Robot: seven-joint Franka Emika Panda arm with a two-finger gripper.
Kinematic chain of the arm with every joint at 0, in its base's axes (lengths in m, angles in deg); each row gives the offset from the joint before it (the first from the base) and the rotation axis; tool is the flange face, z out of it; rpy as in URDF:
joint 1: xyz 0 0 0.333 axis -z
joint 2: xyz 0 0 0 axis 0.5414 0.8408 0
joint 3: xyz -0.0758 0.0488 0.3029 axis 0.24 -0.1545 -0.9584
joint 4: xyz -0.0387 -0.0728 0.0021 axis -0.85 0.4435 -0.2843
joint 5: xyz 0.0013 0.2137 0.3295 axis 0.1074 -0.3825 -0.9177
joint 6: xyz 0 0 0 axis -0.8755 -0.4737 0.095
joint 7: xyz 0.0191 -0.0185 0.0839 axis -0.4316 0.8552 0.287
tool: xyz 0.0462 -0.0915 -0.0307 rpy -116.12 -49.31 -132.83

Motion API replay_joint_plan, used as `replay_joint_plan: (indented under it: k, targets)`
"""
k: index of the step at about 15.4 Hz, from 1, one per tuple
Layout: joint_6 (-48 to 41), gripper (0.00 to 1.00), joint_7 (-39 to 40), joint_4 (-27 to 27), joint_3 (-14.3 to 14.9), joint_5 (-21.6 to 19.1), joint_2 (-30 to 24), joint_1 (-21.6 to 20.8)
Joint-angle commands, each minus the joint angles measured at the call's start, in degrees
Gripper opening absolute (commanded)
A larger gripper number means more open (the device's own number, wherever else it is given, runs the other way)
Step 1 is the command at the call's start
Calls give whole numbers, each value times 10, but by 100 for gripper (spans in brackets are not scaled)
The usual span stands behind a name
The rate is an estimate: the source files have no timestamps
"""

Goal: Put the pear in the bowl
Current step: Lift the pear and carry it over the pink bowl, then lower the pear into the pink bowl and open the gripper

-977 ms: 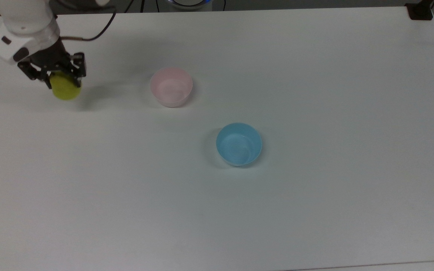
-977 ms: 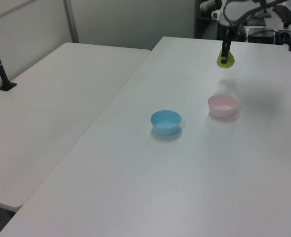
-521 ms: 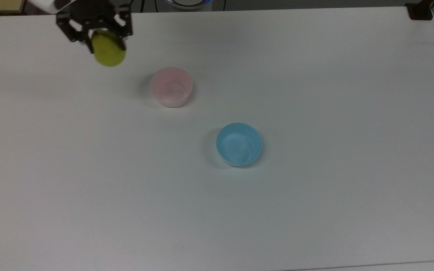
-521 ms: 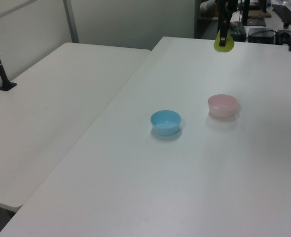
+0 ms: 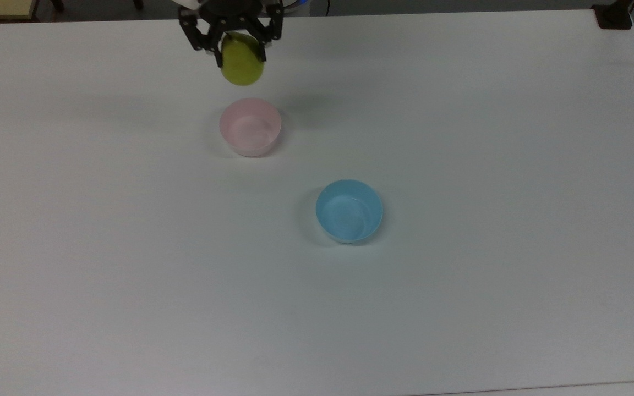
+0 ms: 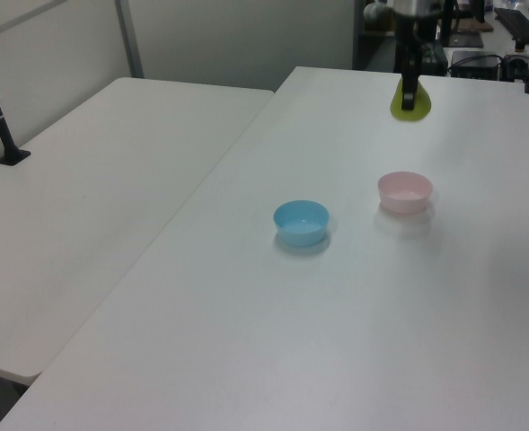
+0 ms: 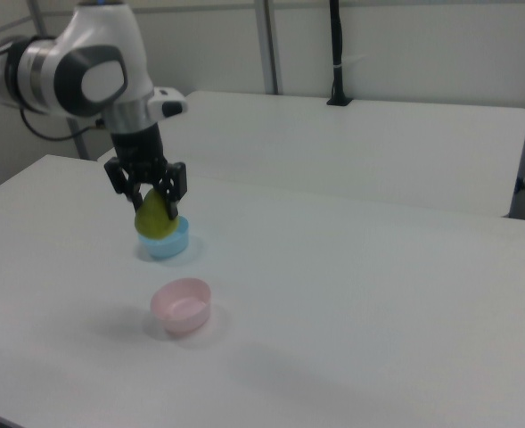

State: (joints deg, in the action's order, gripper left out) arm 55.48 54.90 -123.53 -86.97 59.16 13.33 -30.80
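I have the gripper (image 5: 238, 48) pinching the pear (image 5: 242, 62) between its two black fingers, gripping the narrow upper part so the broad bottom hangs free below the fingertips. That hold makes sense to me: the fat end goes into the bowl first and nothing but fruit has to pass the rim. The pear is up in the air, clear of the white table (image 5: 460, 286), and in the top view it sits just beyond the far side of the pink bowl (image 5: 250, 127), not yet over its opening. The pink bowl stands upright and empty, with the light blue bowl (image 5: 349, 210) well apart from it, nearer and to the top view's right, also empty.

In the right view the pear (image 7: 158, 218) overlaps the blue bowl (image 7: 168, 239), which I judge to be line of sight only, since the pink bowl (image 7: 182, 306) lies nearer that camera.

Some things I cannot make out. The top view cuts off the arm above the gripper, and the left view crops it too, showing only the pear (image 6: 411, 103) under a dark finger. The stem is buried between the fingers. How high the pear hangs above the bowl rim I cannot judge well.
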Motion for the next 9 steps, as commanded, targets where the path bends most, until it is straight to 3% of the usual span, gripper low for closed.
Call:
replay_joint_plan:
  k: [1,3,9]
  targets:
    - [103,13,-15,-105,-10,9,-33,-7]
    - [160,13,-14,-133,-11,9,-13,-7]
    - [218,13,-16,-136,-13,34,60,-10]
